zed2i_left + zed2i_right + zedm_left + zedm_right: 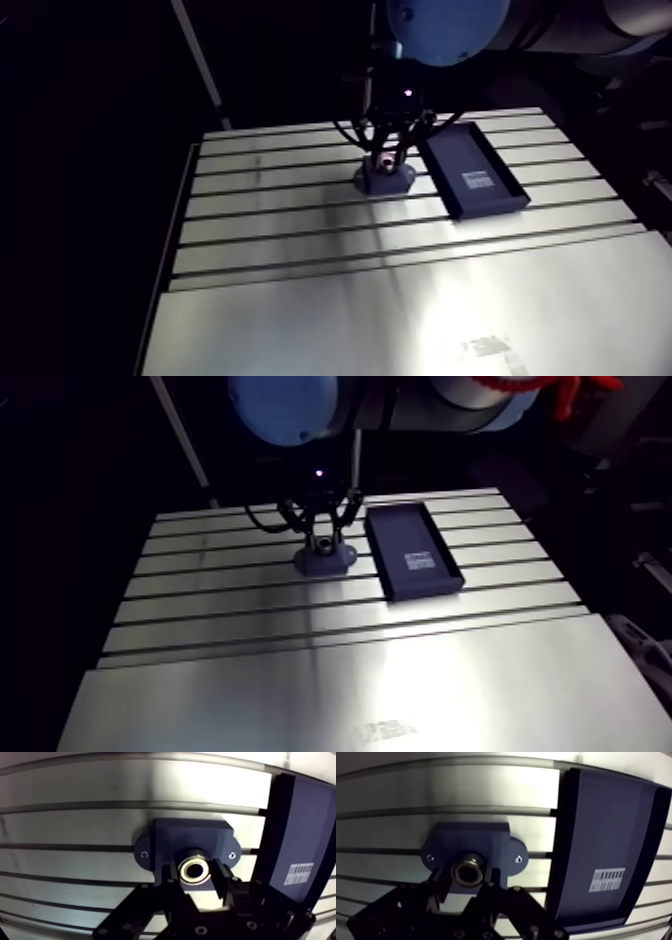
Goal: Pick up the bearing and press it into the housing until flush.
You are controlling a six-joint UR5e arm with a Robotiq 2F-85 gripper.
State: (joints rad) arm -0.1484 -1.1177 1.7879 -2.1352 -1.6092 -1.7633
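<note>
Starting with the arm view: black two-fingered claw down low over a dark blue-grey moulded housing, a block with rounded ears, sitting on the slotted aluminium bench. Just beside the housing, a shallow dark rectangular tray with a white barcode label on its floor and nothing else visible inside. Too small and dark from here to read the grip.

Moving to the wrist view: small bright steel ring bearing pinched between the two black fingers, taken by its outer rim, one pad on each side, gap no wider than the ring itself. Placed right at the mouth of the round bore in the housing's middle, with a screw in each ear to either side. Hard to tell whether already entered or only resting on the lip; not visibly flush. Tray likewise bare in this view apart from the label.

Judging the handling: rigid, hard, dense for its size, and smooth enough to slip or cock sideways in a loose pinch. Best gripped square across the outer race, as now, never by the inner ring. Likely a tight fit, so calling for a straight downward push with the ring kept level, any tilt being apt to jam it in the bore. Probably worth letting go and pressing on the top face for the last stretch, with fingers alongside otherwise fouling the housing.
</note>
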